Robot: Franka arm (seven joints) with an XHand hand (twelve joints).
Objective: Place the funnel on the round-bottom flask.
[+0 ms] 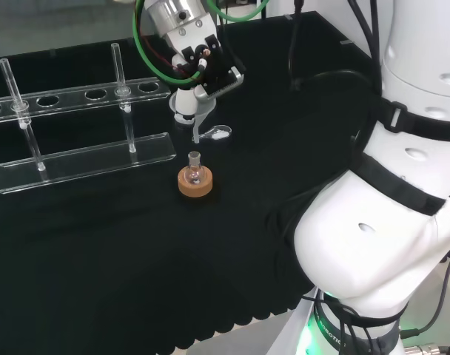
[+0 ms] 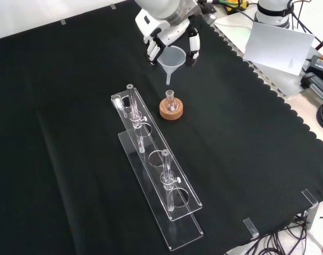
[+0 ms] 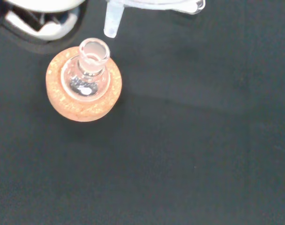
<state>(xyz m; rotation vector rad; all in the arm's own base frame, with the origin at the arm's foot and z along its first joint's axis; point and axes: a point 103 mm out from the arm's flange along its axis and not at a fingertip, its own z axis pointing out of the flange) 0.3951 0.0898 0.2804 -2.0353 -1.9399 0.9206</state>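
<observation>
The hand (image 2: pixel 169 37) pinches the funnel (image 2: pixel 171 57) by its rim, fingers curled round it. The funnel hangs in the air, spout down, just above the flask (image 2: pixel 170 101) — apart from its neck. The flask sits upright in a cork ring (image 2: pixel 171 110) on the black cloth (image 2: pixel 71 133)

funnel (image 2: pixel 171 59) above flask (image 2: pixel 170 99) | flask on cork stand (image 2: pixel 171 110) | rack (image 2: pixel 156 170) left, front view

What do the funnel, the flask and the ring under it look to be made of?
Funnel: translucent, milky, matte, so probably plastic. Round-bottom flask: clear and glossy with bright glints, likely glass. Stand under it: tan, grainy and speckled, looks like cork. The hand holds the funnel above the flask.
</observation>
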